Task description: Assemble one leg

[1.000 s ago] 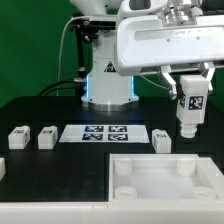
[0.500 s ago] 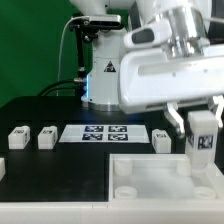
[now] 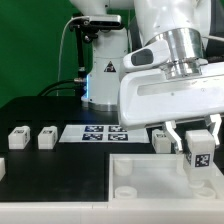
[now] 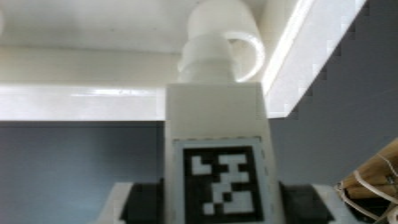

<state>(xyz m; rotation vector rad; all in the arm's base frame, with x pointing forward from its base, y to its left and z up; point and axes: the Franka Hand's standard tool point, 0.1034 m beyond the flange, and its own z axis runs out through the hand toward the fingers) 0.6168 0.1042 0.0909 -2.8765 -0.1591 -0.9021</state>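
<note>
Clamped tight in the gripper (image 3: 196,138): the leg (image 3: 199,160), upright at the lower right of the exterior view, over a corner of the panel (image 3: 140,165). Picked up and carried over, so likely halfway. Left to do: push down in, then let go.

Robotics lab, black table (image 3: 40,110), green backdrop (image 3: 30,40), tagged marker board (image 3: 95,133), arm base (image 3: 103,82)
</note>
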